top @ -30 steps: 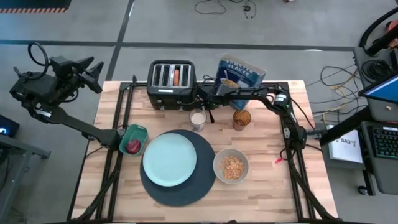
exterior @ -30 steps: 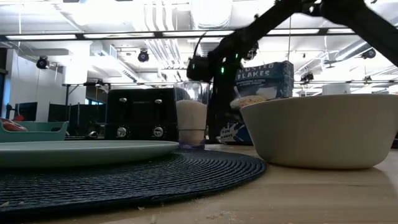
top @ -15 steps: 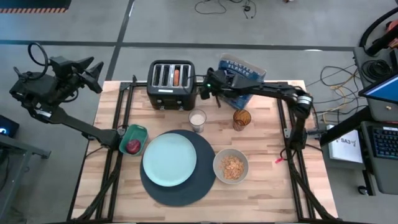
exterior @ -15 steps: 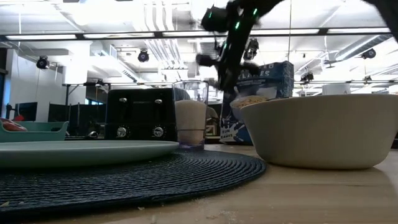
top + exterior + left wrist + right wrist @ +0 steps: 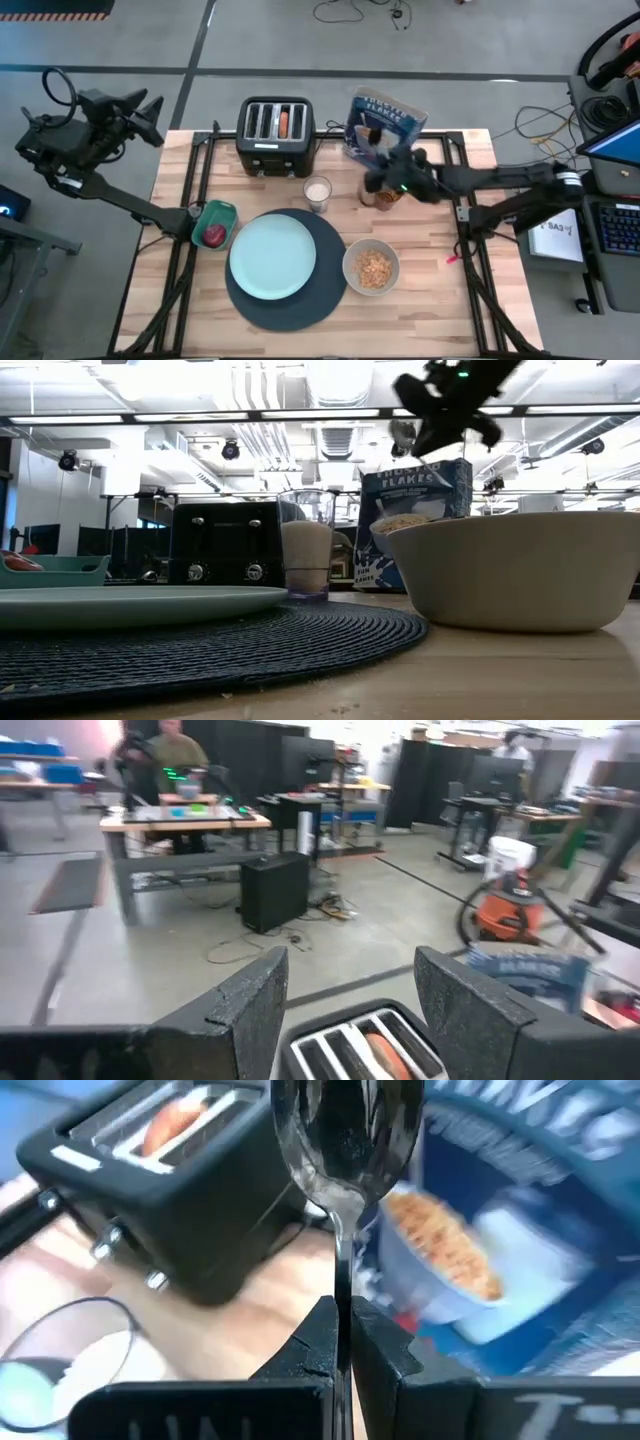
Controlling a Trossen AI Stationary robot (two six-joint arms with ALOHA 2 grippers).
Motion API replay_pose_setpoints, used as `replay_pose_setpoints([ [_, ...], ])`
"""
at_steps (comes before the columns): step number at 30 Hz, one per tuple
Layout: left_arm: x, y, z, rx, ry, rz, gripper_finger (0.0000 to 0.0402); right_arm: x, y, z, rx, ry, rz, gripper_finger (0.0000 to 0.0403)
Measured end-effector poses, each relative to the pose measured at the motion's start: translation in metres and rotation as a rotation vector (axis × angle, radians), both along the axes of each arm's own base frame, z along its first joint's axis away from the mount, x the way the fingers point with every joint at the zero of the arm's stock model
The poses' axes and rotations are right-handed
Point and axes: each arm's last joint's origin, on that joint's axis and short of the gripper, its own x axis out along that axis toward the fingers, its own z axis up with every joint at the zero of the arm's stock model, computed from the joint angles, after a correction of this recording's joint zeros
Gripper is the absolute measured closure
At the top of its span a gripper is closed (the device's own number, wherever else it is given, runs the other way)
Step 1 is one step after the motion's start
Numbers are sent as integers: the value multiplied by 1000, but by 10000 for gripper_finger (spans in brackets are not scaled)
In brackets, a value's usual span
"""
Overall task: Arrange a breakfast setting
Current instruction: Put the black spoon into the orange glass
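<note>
While left tool [image 5: 350,1010] waits spread off table corner, right tool [image 5: 340,1342] pinches dark spoon [image 5: 345,1140] above amber glass [image 5: 388,192]

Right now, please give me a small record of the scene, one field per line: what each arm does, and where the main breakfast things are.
right arm: fingers shut on the dark spoon, raised above the table near the amber glass
left arm: waits off the table's left far corner, fingers open, empty
pale blue plate: on the dark blue round mat
cream bowl: right of the plate, cereal inside
dark red fruit: in the small teal dish
bagel: in the black toaster
blue cereal box: behind the glass
</note>
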Motion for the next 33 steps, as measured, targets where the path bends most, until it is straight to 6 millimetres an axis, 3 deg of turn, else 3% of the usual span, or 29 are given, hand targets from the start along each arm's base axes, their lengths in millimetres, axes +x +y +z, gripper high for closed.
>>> replay_pose_setpoints([
  [6,1,0,2,7,-16,35,201,-33,15,-37,-140,-26,-22,394],
  [15,12,-3,2,-11,-42,43,201,-44,15,-90,-173,-98,-38,394],
  [25,36,-10,4,-14,-37,43,201,-38,15,-117,-169,-14,-29,385],
  [33,47,-13,4,-13,-32,43,201,-36,15,-120,-156,-10,-27,350],
])
